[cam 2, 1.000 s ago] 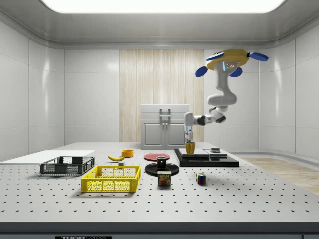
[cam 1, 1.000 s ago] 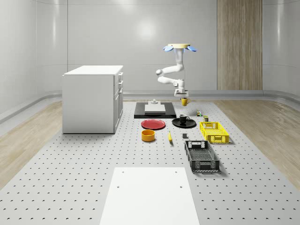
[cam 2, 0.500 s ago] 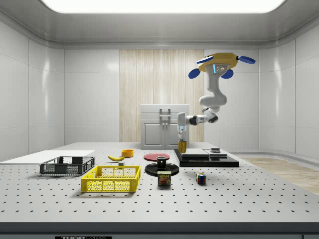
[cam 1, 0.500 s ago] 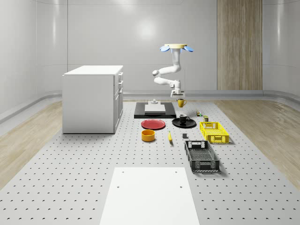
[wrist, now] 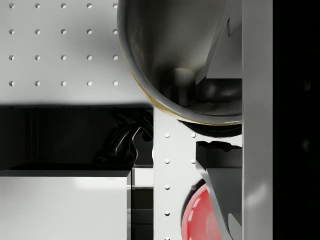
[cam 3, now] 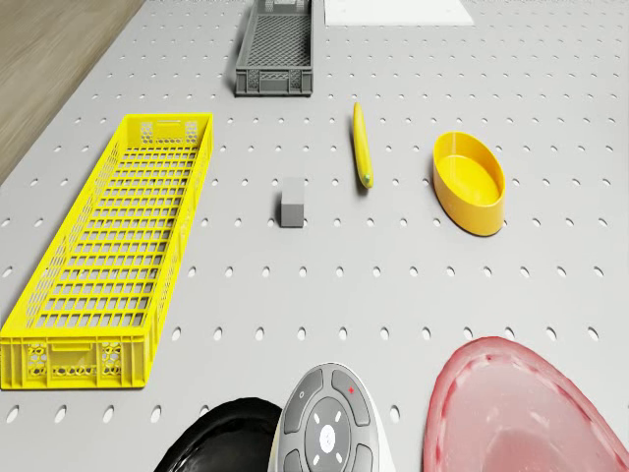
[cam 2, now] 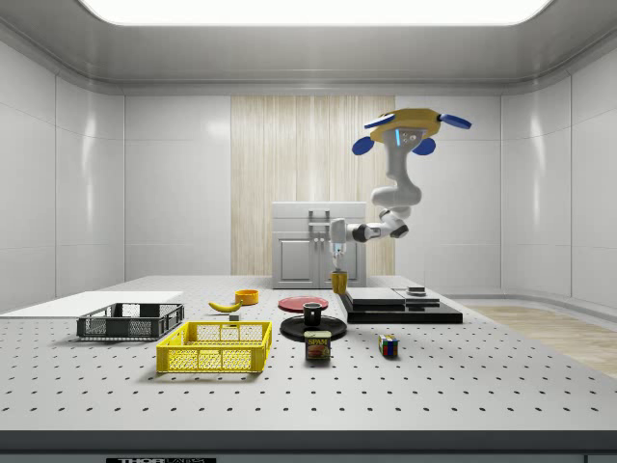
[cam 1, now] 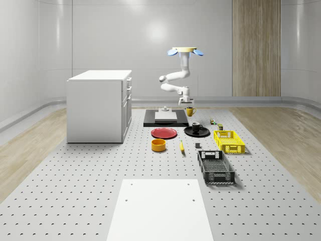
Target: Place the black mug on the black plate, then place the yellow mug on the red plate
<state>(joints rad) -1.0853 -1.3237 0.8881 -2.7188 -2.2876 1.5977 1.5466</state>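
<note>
The yellow mug (cam 1: pixel 189 111) (cam 2: pixel 338 282) hangs in the air with my gripper (cam 1: pixel 187 104) (cam 2: pixel 338 258) shut on its rim. It is just above the table, near the front right corner of the black platform (cam 1: pixel 165 118) in the whole-scene view. The wrist view looks into the mug's grey inside (wrist: pixel 180 55). A black mug (cam 1: pixel 195 126) (cam 2: pixel 312 312) stands upright on the black plate (cam 1: pixel 203 133) (cam 2: pixel 333 328). Left of it in the whole-scene view lies the bare red plate (cam 1: pixel 164 133) (cam 2: pixel 303 303) (cam 3: pixel 521 408) (wrist: pixel 197 215). The drone (cam 1: pixel 185 50) (cam 2: pixel 405 129) hovers high above the platform's right end.
A white cabinet (cam 1: pixel 100 105) stands at the whole-scene view's left. In front of the plates lie a yellow bowl (cam 1: pixel 158 145) (cam 3: pixel 470 183), a banana (cam 1: pixel 181 146) (cam 3: pixel 362 146), a grey block (cam 3: pixel 292 202), a yellow crate (cam 1: pixel 228 141) (cam 3: pixel 108 251) and a black crate (cam 1: pixel 215 166). A can (cam 2: pixel 318 345) and a cube (cam 2: pixel 388 345) sit nearby.
Drone, arm and the held yellow mug have shifted toward the whole-scene view's left, closer to the red plate, and the mug hangs slightly lower. The black mug and the plates stay put.
</note>
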